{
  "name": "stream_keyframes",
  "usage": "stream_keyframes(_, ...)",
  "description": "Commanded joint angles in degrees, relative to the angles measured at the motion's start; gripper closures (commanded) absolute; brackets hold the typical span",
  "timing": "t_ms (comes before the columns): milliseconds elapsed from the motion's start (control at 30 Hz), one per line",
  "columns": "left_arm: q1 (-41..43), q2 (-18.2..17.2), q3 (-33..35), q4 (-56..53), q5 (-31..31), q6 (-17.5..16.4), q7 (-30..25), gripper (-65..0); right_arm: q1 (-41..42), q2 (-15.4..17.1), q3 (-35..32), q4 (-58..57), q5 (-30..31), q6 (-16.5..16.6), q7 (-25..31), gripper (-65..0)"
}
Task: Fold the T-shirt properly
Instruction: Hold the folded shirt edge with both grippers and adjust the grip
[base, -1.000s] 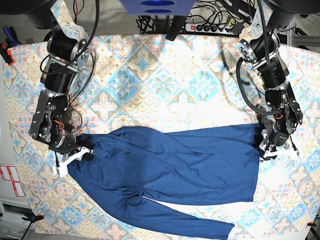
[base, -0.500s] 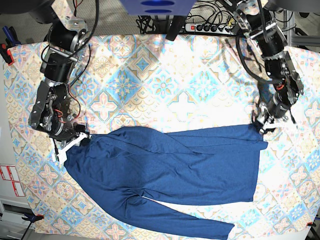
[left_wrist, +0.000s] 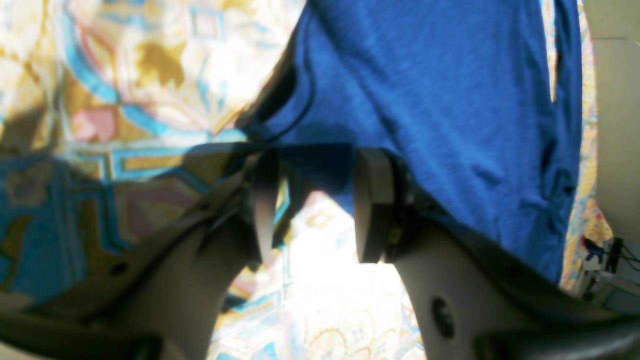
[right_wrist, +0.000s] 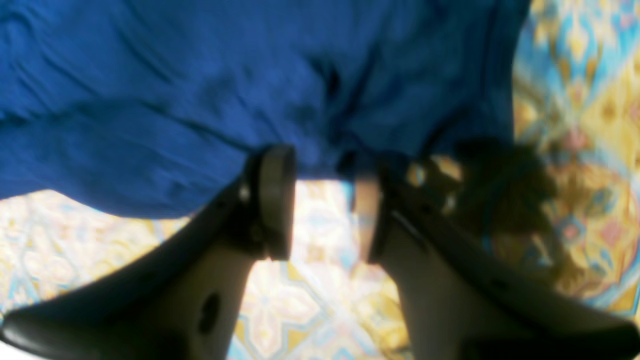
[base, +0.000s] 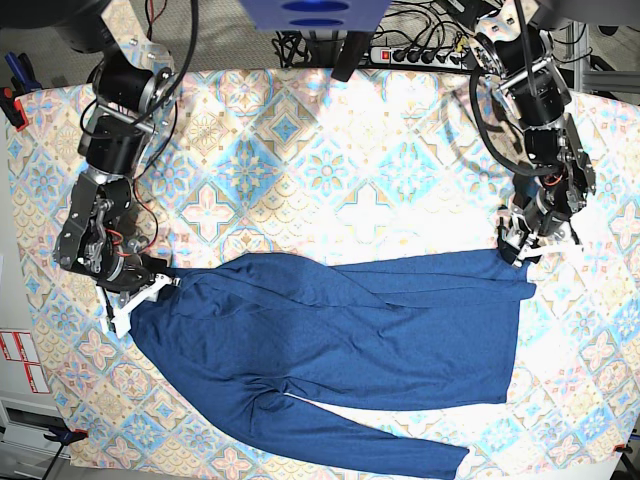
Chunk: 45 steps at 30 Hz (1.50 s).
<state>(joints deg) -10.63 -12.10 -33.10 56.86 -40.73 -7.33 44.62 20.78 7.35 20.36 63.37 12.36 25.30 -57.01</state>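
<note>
The dark navy long-sleeved T-shirt (base: 340, 330) lies spread flat on the tablecloth, with one sleeve trailing toward the front edge. My left gripper (base: 520, 245) is at the shirt's upper right corner. In the left wrist view the left gripper (left_wrist: 317, 162) has its jaws apart, with the shirt (left_wrist: 440, 100) edge lying at the fingertips and tablecloth showing between them. My right gripper (base: 140, 297) is at the shirt's left end. In the right wrist view the right gripper (right_wrist: 322, 167) is also open, its tips at the edge of the shirt (right_wrist: 175, 90).
The pastel tile-patterned tablecloth (base: 330, 170) covers the whole table. A power strip and cables (base: 420, 55) lie off the left edge. The shirt's loose sleeve (base: 400, 445) reaches close to the front edge.
My left gripper has moved from the right hem toward the far side, up to the shirt's upper right corner. My right gripper has shifted slightly the same way along the left end. The shirt has barely moved.
</note>
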Motion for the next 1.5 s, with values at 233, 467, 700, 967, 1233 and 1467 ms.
stream_keyframes(233,-1.63,0.36,0.0,0.15,-0.63,-0.36,-2.03,-24.0,1.95,0.6,0.08,0.93,1.13,0.41,1.32,-19.7)
stream_keyframes(467,-6.38,1.5,0.0,-6.0,-0.63,-0.27,-4.93,-24.0,1.77,0.6,0.08,0.93,1.13,0.41,1.23,-19.7)
stream_keyframes(700,-7.78,1.59,0.0,-7.67,-0.81,-0.45,-5.28,-6.6,0.54,0.69,0.08,0.93,1.05,0.41,1.23,-19.7)
stream_keyframes(967,-6.64,1.15,0.0,-7.59,-1.16,-0.54,-5.19,0.0,1.16,0.78,3.68,-6.89,1.13,0.41,0.18,-20.1)
stream_keyframes(1233,-6.11,1.06,0.0,-7.59,-1.16,-0.62,-5.19,0.0,6.61,0.78,6.41,-14.98,1.13,0.41,1.32,-24.4)
stream_keyframes(1467,-4.18,1.33,0.0,-3.01,-1.16,-0.62,-5.19,0.0,11.01,0.78,9.66,-20.78,0.78,0.41,2.82,-24.3)
